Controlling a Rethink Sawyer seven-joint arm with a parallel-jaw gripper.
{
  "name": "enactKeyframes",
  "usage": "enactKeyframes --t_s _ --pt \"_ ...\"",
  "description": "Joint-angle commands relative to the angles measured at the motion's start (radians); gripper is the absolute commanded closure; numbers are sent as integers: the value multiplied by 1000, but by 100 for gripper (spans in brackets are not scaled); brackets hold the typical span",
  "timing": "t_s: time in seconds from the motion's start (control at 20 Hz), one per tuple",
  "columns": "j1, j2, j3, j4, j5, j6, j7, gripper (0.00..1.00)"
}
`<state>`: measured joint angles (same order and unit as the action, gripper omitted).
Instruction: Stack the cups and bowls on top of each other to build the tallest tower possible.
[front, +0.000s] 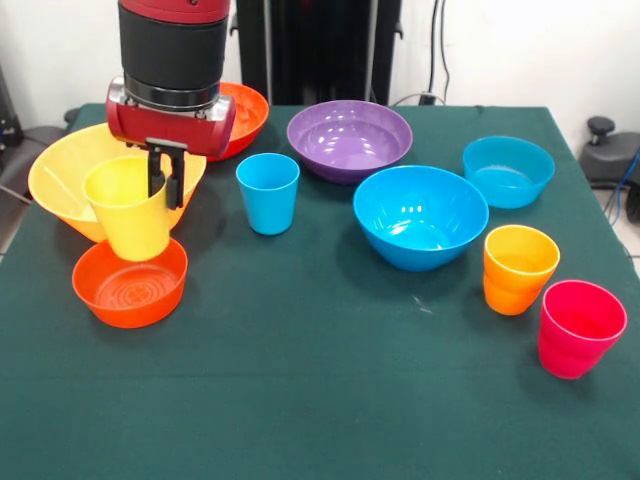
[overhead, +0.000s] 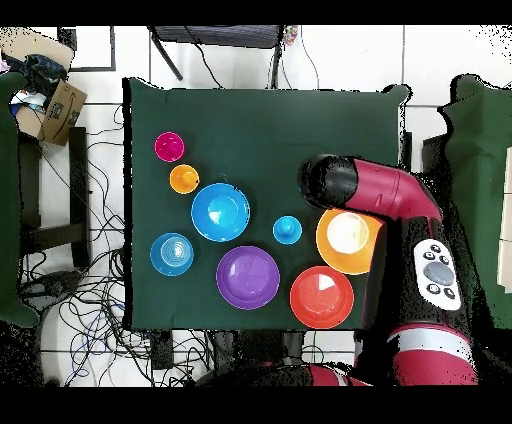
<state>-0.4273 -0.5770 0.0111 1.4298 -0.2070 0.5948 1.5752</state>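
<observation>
The yellow cup (front: 128, 207), pinched at its rim by the claw (front: 166, 180), hangs just over the small red-orange bowl (front: 130, 283) near the worktop's (front: 320, 400) edge, apparently to seat inside it.

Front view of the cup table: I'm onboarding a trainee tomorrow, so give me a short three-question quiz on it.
1. True or false: the gripper grips the yellow cup at its rim.
2. Which bowl shows just below that cup in the front view? A) purple bowl B) small red-orange bowl C) large blue bowl
3. Fill in: ___ cups stand alone on the cloth.

Key: 1 true. 2 B. 3 three: the blue cup, the orange cup and the pinkish red cup.
</observation>
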Motion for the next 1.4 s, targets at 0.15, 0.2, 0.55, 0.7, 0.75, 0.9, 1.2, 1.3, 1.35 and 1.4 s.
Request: enactKeyframes --t_s 0.15,0.2,0.55,0.7,0.75,0.9,1.2,1.3,1.35,1.4 --pt "7 65 44 31 -75 -75 31 100" --pt "8 67 44 36 -74 -82 35 100" --pt "17 84 34 47 -74 -117 56 100" --pt "15 97 34 51 -73 -134 57 100" --pt "16 99 31 51 -74 -139 59 100" --pt "19 106 26 49 -76 -149 60 100" --pt "19 127 25 34 -72 -146 51 100" --pt "16 134 26 33 -71 -149 46 100" --pt "17 141 24 28 -72 -152 46 100" --pt "19 144 22 25 -74 -154 46 100"
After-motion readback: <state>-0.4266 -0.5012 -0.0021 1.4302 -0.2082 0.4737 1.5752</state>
